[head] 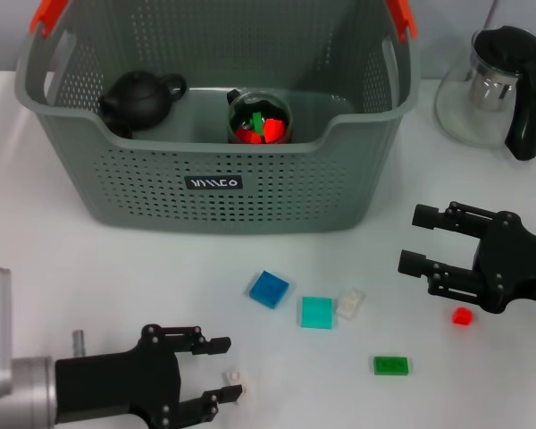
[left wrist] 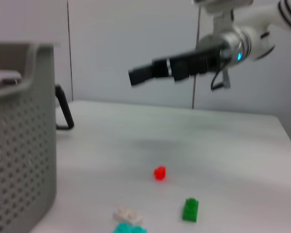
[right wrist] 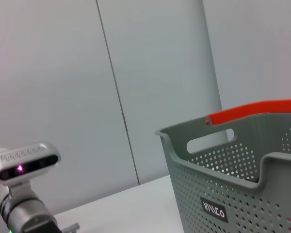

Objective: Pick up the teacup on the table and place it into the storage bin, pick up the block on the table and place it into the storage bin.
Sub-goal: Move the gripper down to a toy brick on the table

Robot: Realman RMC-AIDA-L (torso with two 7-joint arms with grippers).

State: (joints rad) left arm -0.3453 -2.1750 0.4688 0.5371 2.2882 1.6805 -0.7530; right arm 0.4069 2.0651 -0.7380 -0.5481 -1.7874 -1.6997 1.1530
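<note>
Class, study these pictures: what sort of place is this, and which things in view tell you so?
Probably a robot test bench in a lab, not a home. A bare white table against plain grey wall panels holds a staged set of props: a basket, scattered toy blocks and a glass pitcher.

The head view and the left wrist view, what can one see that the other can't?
Only the head view shows inside the storage bin: a black teapot and a cup holding small blocks. It also shows the blue block and the left gripper, open. The left wrist view shows more of the wall behind the table. Both show the red block, green block and right gripper, open.
</note>
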